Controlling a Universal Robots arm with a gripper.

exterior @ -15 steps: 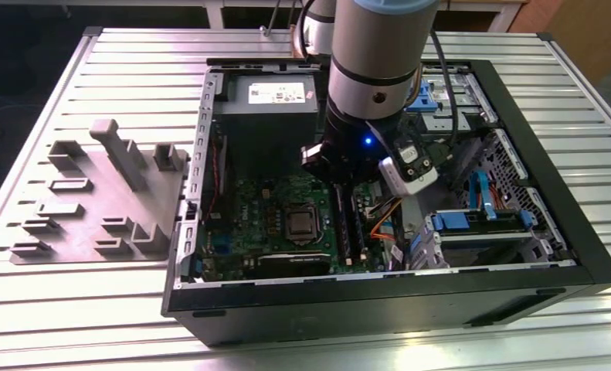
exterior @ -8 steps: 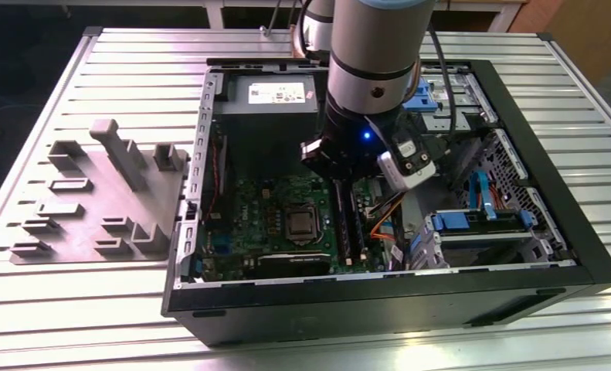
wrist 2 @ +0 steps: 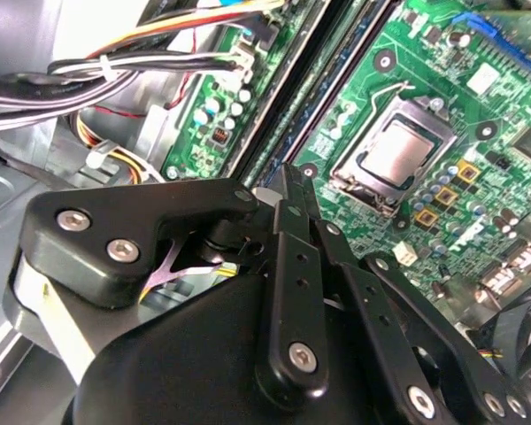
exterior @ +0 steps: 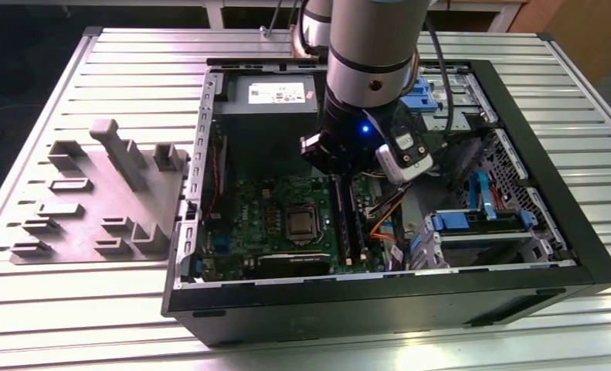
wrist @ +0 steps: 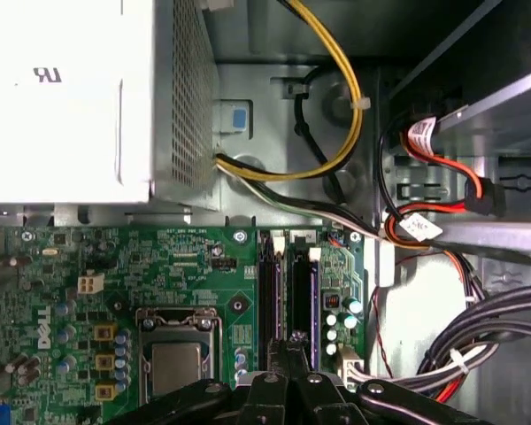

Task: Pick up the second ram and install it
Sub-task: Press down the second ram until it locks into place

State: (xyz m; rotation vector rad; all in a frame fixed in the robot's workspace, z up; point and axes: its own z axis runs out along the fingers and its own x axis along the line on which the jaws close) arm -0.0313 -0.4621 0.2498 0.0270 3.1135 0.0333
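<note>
Where memory slots run, gripper (wrist: 288,350) hovers.

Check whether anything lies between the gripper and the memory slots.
Nothing visible does. In the first wrist view the gripper sits right over the memory slots; the cables pass beyond their end, not across them. It does not hold the second ram.

Bright overhead light, blown-out glare on the power supply (wrist: 66,97), dim case interior.
</note>
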